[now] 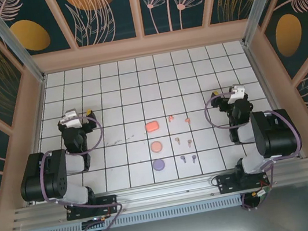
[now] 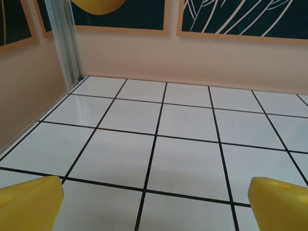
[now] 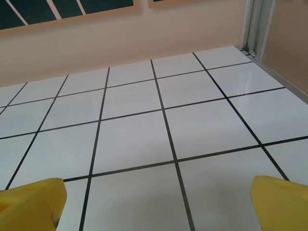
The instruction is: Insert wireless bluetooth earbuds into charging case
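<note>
Currently you are holding the left gripper (image 1: pixel 75 115) and right gripper (image 1: pixel 233 92) spread wide and empty, well away from the earbuds (image 1: pixel 178 141) lying loose just right of the cases (image 1: pixel 156 147), so be lowering slowly onto one coral-red bud (image 1: pixel 187 120), straddling its stem.

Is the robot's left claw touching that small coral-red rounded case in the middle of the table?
Apart. The top external view shows the left gripper, jaws open, well left of the coral-red rounded case, with bare white tiles between them.
</note>
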Robot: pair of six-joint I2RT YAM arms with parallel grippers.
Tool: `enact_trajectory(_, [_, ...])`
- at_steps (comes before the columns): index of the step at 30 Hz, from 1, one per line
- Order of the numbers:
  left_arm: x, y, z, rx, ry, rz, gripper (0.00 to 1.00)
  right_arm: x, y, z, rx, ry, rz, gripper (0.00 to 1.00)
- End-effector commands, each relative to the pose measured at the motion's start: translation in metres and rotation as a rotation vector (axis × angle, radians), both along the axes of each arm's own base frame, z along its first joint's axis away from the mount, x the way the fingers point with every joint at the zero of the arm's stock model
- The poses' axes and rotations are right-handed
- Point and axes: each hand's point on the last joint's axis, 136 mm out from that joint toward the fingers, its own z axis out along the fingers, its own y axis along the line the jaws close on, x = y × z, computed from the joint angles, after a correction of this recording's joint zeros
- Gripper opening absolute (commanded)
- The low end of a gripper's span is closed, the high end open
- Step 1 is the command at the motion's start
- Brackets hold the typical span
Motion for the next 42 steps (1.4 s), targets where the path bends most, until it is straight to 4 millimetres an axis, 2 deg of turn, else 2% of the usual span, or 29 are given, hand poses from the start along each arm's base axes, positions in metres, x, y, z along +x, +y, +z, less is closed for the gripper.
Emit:
enact_trajectory(1, [0.005,0.0,0.009,0.004,-0.032,-0.002,0.99,0.007,0.002,0.016,-0.017,-0.06,0.008,0.99])
enact_trajectory(30, [0.004,-0.001,0.01,0.007,-0.037,-0.008,0.99,0.01,0.002,0.016,-0.012,-0.043,0.011,0.99])
enact_trajectory(36, [0.006,-0.002,0.014,0.011,-0.034,-0.015,0.96,0.028,-0.006,0.032,0.0,0.038,-0.037,0.99])
enact_trajectory(42, [0.012,0.002,0.024,0.007,-0.003,0.01,0.96,0.026,-0.004,0.059,0.041,0.05,-0.037,0.99])
